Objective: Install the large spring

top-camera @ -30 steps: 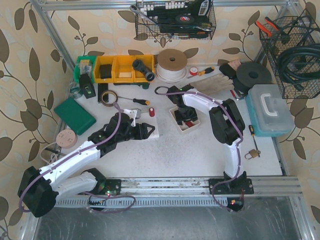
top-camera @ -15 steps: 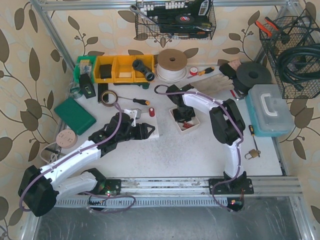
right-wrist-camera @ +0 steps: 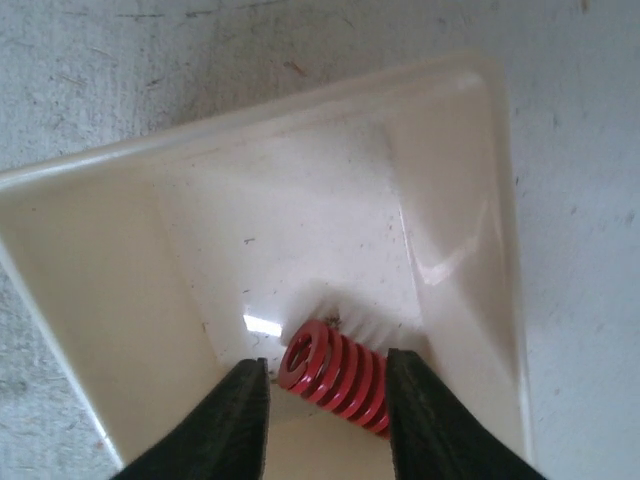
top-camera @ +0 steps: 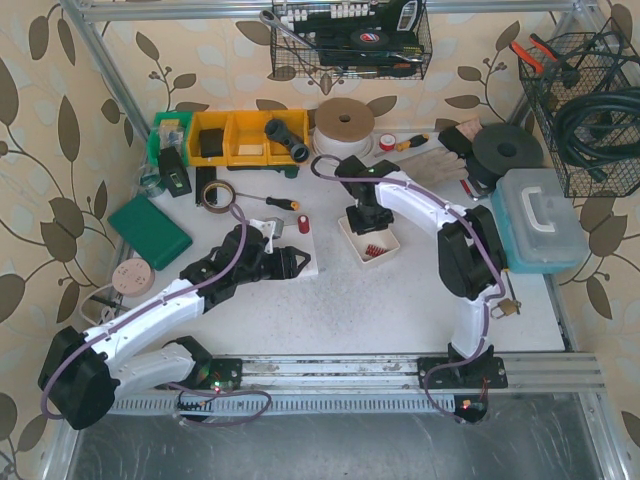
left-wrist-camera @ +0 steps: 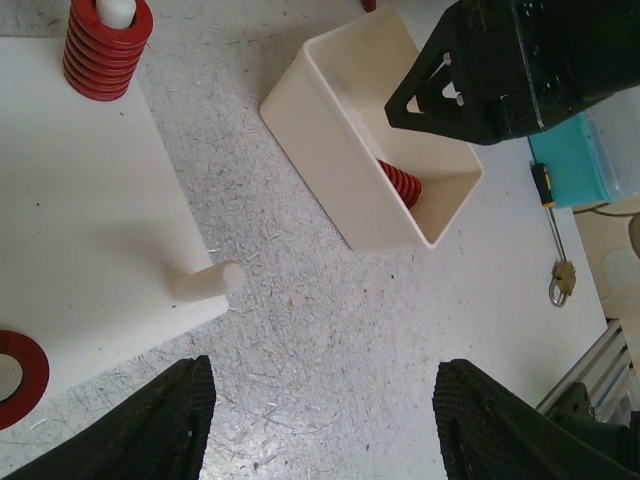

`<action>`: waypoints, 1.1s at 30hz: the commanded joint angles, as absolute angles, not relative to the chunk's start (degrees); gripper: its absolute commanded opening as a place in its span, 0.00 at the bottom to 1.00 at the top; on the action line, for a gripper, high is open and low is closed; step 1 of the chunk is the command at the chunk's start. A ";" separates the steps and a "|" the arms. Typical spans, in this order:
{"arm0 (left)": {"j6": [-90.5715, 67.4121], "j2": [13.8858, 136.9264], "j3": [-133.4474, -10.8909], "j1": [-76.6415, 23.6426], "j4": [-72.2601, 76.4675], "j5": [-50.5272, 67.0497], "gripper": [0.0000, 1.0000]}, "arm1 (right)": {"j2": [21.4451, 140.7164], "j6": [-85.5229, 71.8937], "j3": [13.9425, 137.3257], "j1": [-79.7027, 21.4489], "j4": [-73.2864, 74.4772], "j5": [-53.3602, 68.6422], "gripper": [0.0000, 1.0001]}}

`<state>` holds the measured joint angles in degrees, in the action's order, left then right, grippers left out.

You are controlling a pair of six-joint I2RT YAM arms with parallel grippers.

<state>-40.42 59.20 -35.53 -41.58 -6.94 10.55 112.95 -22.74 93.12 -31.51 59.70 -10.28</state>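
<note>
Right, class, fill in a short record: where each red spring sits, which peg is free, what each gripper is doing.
loose red spring: in the cream tray
seated red spring: upright on a board peg
free peg: bare, near the white board edge
left gripper: open, empty
right gripper: over the tray, fingers flanking the loose spring; grip unclear

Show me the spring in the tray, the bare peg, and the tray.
Spring (right-wrist-camera: 335, 375), right wrist view, middle coils.
Peg (left-wrist-camera: 205, 281), left wrist view, its side.
Tray (left-wrist-camera: 340, 160), left wrist view, outer wall.
</note>
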 commanded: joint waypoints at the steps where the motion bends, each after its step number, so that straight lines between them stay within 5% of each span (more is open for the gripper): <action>1: -40.48 58.64 -36.79 -41.22 -6.31 9.20 0.64 | 108.64 -21.46 89.94 -31.93 60.46 -9.00 0.42; 17: -39.79 62.85 -39.44 -40.52 -8.41 9.64 0.64 | 100.33 -26.81 78.78 -31.61 55.33 -8.03 0.44; 21: -40.21 63.64 -39.44 -40.44 -8.09 9.35 0.64 | 96.00 -28.53 77.03 -30.89 52.81 -6.14 0.52; 33: -40.12 65.36 -40.66 -40.09 -9.06 10.34 0.64 | 107.67 -8.15 87.40 -28.71 59.00 2.44 0.55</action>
<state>-40.40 65.06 -38.11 -40.82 -9.39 9.28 106.06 -16.19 85.41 -30.30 55.35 -0.58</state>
